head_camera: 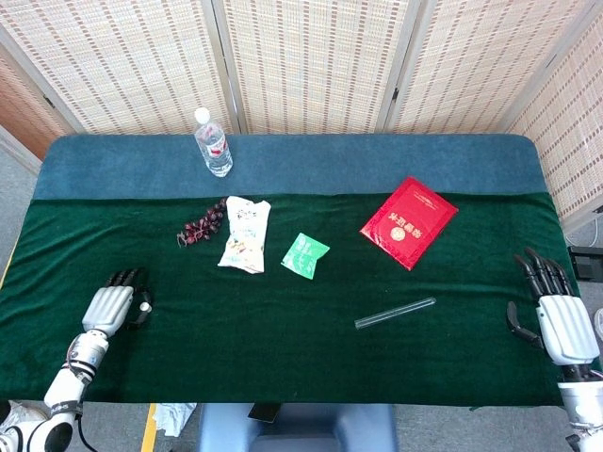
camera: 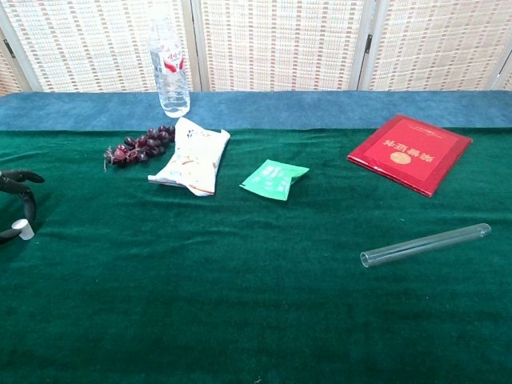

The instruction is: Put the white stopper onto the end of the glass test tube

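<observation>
Two hands of mine are out over the green cloth (head_camera: pixel 283 330), one at each edge. My left hand (head_camera: pixel 111 309) is curled around the white stopper (camera: pixel 22 229), which sits pinched at my dark fingertips (camera: pixel 18 180) just above the cloth at the far left. My right hand (head_camera: pixel 556 315) hovers at the far right edge with fingers spread and nothing in it. The glass test tube (head_camera: pixel 395 313) lies flat and slanted on the cloth, well apart from the stopper and nearer my right hand, its open mouth toward the middle of the table.
</observation>
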Motion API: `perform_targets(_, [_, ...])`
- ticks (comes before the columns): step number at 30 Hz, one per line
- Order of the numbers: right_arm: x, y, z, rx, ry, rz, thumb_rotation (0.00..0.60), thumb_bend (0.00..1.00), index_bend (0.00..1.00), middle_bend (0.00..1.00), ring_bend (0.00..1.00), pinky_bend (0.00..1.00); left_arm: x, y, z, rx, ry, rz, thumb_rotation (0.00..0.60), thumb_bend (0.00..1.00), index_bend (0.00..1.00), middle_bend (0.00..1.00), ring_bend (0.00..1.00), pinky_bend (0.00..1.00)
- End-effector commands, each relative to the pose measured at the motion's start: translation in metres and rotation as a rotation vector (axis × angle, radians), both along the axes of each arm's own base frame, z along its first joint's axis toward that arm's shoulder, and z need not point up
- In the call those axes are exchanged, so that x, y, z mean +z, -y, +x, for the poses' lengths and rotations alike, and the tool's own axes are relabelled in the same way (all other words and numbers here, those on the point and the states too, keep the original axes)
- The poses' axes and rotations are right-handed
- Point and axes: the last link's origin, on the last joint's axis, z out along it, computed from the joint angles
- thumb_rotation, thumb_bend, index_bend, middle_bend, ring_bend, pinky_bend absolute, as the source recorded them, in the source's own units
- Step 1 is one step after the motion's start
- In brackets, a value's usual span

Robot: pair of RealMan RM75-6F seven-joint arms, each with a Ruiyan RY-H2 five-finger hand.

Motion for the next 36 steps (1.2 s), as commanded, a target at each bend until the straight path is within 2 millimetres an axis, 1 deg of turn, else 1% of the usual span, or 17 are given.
perform_targets(1, [0.000, 0.000, 0.000, 0.000, -0.001, 0.000, 0.529, 0.64, 0.00, 0.00, 0.00, 0.00, 0.000, 0.000, 0.000, -0.003, -0.008, 0.000, 0.600, 0.46, 0.48, 0.11, 0.00, 0.00])
perform_targets(13, [-0.001, 0.001, 0.002, 0.011, -0.004, 0.008, 0.529, 0.64, 0.00, 0.00, 0.00, 0.00, 0.004, -0.001, 0.001, -0.018, 0.001, 0.028, 0.600, 0.46, 0.58, 0.14, 0.02, 0.00])
perform_targets(17, [-0.004, 0.004, 0.007, 0.031, -0.006, 0.023, 0.530, 0.64, 0.00, 0.00, 0.00, 0.00, 0.010, -0.002, 0.006, -0.036, 0.016, 0.047, 0.600, 0.46, 0.58, 0.15, 0.02, 0.00])
perform_targets(20, [-0.007, 0.009, 0.014, 0.057, -0.021, 0.046, 0.530, 0.64, 0.00, 0.00, 0.00, 0.00, 0.017, -0.002, 0.014, -0.061, 0.032, 0.063, 0.600, 0.47, 0.59, 0.16, 0.02, 0.00])
perform_targets(22, [-0.011, 0.014, 0.021, 0.084, -0.033, 0.066, 0.530, 0.64, 0.00, 0.01, 0.04, 0.00, 0.022, -0.002, 0.021, -0.075, 0.056, 0.073, 0.600, 0.47, 0.59, 0.16, 0.03, 0.00])
perform_targets(23, [-0.013, 0.017, 0.025, 0.096, -0.037, 0.076, 0.529, 0.64, 0.00, 0.02, 0.07, 0.00, 0.024, -0.003, 0.024, -0.080, 0.068, 0.077, 0.600, 0.47, 0.59, 0.17, 0.03, 0.00])
perform_targets(24, [-0.015, 0.019, 0.029, 0.111, -0.041, 0.083, 0.529, 0.64, 0.00, 0.04, 0.11, 0.00, 0.025, -0.003, 0.027, -0.087, 0.077, 0.078, 0.600, 0.47, 0.60, 0.17, 0.03, 0.00])
perform_targets(25, [-0.018, 0.023, 0.034, 0.129, -0.048, 0.090, 0.528, 0.64, 0.00, 0.08, 0.16, 0.02, 0.027, -0.002, 0.030, -0.097, 0.082, 0.080, 0.600, 0.47, 0.60, 0.17, 0.03, 0.00])
perform_targets(26, [-0.021, 0.026, 0.038, 0.141, -0.054, 0.098, 0.527, 0.64, 0.00, 0.13, 0.21, 0.05, 0.029, -0.002, 0.032, -0.105, 0.082, 0.081, 0.600, 0.47, 0.60, 0.17, 0.04, 0.00])
perform_targets(27, [-0.024, 0.029, 0.042, 0.153, -0.058, 0.104, 0.528, 0.64, 0.00, 0.19, 0.29, 0.12, 0.030, -0.002, 0.034, -0.112, 0.082, 0.081, 0.600, 0.47, 0.60, 0.17, 0.04, 0.00])
perform_targets(29, [-0.030, 0.037, 0.050, 0.178, -0.065, 0.120, 0.529, 0.64, 0.02, 0.33, 0.46, 0.33, 0.031, 0.000, 0.039, -0.127, 0.085, 0.079, 0.600, 0.47, 0.60, 0.17, 0.04, 0.00])
perform_targets(31, [-0.037, 0.043, 0.055, 0.192, -0.069, 0.153, 0.529, 0.63, 0.09, 0.49, 0.67, 0.61, 0.032, 0.002, 0.042, -0.136, 0.086, 0.077, 0.600, 0.47, 0.60, 0.17, 0.04, 0.00])
perform_targets(32, [-0.042, 0.047, 0.059, 0.205, -0.072, 0.173, 0.528, 0.60, 0.11, 0.55, 0.73, 0.70, 0.033, 0.003, 0.044, -0.142, 0.087, 0.077, 0.600, 0.47, 0.60, 0.17, 0.04, 0.00])
perform_targets(34, [-0.050, 0.053, 0.063, 0.224, -0.091, 0.205, 0.528, 0.56, 0.17, 0.66, 0.82, 0.80, 0.035, 0.005, 0.046, -0.148, 0.089, 0.080, 0.600, 0.47, 0.60, 0.17, 0.04, 0.00])
perform_targets(36, [-0.058, 0.058, 0.066, 0.231, -0.104, 0.230, 0.528, 0.54, 0.22, 0.73, 0.89, 0.87, 0.036, 0.006, 0.047, -0.150, 0.090, 0.082, 0.600, 0.47, 0.60, 0.17, 0.04, 0.00])
